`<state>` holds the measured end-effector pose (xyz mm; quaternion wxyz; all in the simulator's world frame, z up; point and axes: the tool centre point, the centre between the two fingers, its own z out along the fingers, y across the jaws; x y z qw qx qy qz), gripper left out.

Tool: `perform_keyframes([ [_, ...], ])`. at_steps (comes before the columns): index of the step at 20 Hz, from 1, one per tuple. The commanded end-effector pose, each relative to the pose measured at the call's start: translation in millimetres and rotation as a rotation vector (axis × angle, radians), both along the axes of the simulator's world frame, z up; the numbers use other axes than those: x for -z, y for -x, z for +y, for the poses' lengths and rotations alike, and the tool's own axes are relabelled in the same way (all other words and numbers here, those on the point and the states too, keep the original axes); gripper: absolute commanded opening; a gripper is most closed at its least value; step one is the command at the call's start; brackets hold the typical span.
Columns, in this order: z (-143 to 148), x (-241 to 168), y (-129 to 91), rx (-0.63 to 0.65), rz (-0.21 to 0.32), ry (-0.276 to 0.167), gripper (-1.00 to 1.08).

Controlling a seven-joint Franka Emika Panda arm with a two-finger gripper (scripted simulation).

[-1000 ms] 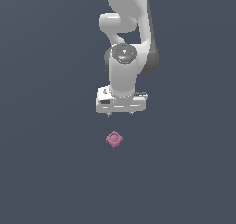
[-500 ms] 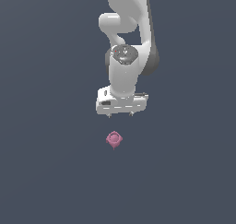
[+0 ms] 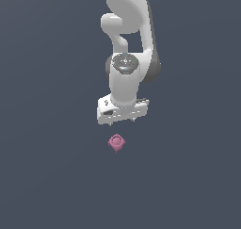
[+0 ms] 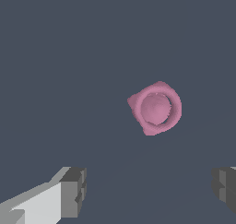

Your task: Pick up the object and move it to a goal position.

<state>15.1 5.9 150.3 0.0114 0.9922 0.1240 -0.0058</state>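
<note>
The object (image 3: 116,142) is a small pink, roundish knobbly thing lying on the dark grey surface, with a short point on one side. In the wrist view the object (image 4: 155,109) lies apart from both fingertips, beyond the gap between them. My gripper (image 3: 121,122) hangs from the white arm just above and behind the object in the exterior view, not touching it. My gripper (image 4: 150,191) is open, its two dark finger pads (image 4: 73,191) set wide apart with nothing between them.
The white arm (image 3: 128,44) rises behind the gripper toward the top of the exterior view. A plain dark grey surface (image 3: 52,176) spreads all around.
</note>
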Motion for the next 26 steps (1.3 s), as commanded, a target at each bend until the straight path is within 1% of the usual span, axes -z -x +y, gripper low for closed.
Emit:
perform_keyframes([
  [1, -2.2, 5.6, -5.5, -0.050, 0.001, -0.001, 1.00],
  [15, -17.7, 44.4, -38.8, -0.375, 0.001, -0.017, 1.00],
  [20, -21.6, 53.7, -45.5, -0.447, -0.001, -0.022, 1.00],
  [26, -24.1, 59.5, -49.5, -0.491, -0.002, -0.025, 1.00],
])
